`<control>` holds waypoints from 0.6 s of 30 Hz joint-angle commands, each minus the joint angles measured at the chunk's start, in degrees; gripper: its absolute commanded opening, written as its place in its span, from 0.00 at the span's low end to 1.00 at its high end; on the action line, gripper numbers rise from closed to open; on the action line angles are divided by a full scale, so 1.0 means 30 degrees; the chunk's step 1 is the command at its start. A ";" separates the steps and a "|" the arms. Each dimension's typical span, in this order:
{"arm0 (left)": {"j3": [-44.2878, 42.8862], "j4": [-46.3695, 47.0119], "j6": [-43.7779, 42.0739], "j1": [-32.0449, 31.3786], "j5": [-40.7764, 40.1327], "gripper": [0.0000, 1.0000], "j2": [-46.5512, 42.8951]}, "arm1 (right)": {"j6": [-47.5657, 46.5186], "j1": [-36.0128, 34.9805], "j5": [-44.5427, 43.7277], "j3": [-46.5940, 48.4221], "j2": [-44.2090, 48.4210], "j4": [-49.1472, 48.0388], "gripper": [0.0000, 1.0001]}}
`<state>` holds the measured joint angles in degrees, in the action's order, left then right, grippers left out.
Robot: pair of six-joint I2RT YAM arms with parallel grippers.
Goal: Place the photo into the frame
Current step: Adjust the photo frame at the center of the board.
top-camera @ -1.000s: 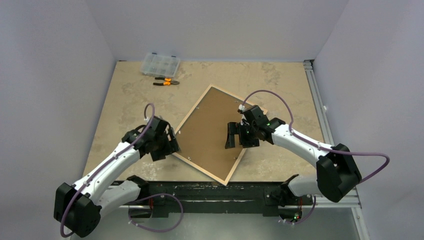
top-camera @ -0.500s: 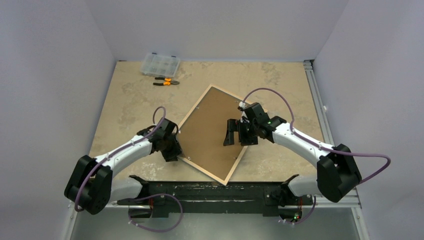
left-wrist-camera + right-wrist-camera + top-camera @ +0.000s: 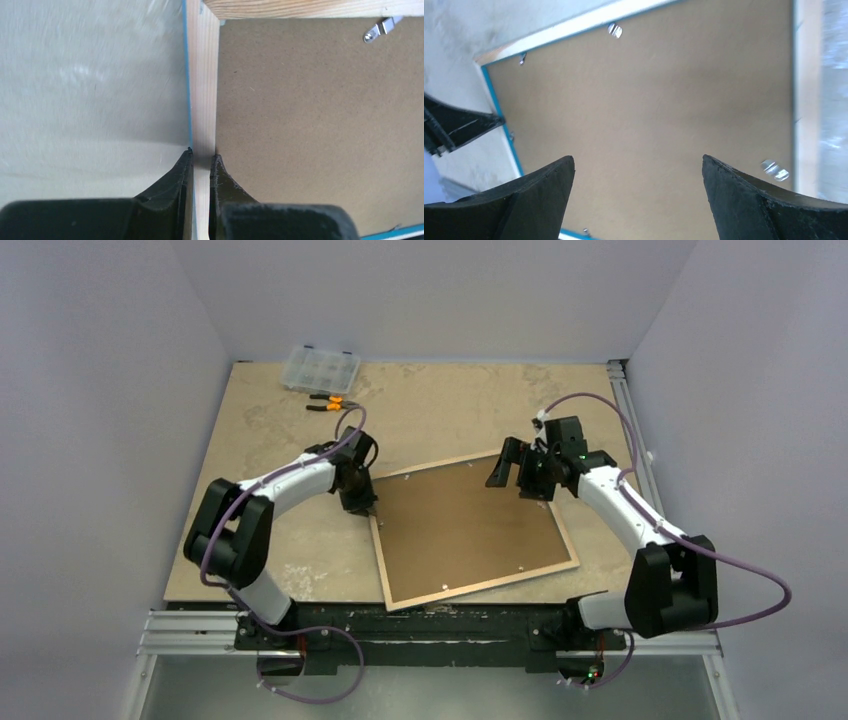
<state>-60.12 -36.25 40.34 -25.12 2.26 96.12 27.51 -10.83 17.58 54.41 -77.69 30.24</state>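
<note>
My left gripper point(image 3: 201, 159) is clamped on a wooden rail of the frame point(image 3: 202, 75). My right gripper point(image 3: 637, 162) is spread wide above the frame's backing board point(image 3: 649, 100).

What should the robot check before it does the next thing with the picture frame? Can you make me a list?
1. Left pincer gripping the frame by its wooden edge: ok.
2. Right pincer open, above the backing board: ok.
3. Frame lying back up on the table: ok.
4. Metal clips turned aside to free the board: cannot tell.
5. Photo in sight: not ok, no view shows it.
</note>
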 commanded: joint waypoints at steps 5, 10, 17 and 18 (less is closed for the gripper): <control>-0.5265 -0.2296 -0.3547 0.1254 0.0535 0.45 0.2719 | -0.0483 0.2073 -0.4539 0.0470 -0.0678 0.0854 0.98; -0.3139 -0.1031 -0.2961 0.1565 0.2331 0.67 0.0136 | -0.0144 0.2385 -0.6316 -0.0784 -0.0658 0.0797 0.99; 0.1429 0.1614 -0.1323 0.1449 0.3793 0.69 -0.1936 | 0.0115 0.2569 -0.6334 -0.1994 -0.1951 0.0054 0.99; 0.1812 0.1876 -0.1266 0.1375 0.3597 0.69 -0.1916 | 0.0037 0.2663 -0.6177 -0.2083 -0.2204 -0.0093 0.99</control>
<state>-59.79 -35.64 33.78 -20.47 10.85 91.53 27.40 -3.57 0.56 49.45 -81.93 31.88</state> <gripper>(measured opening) 0.685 0.984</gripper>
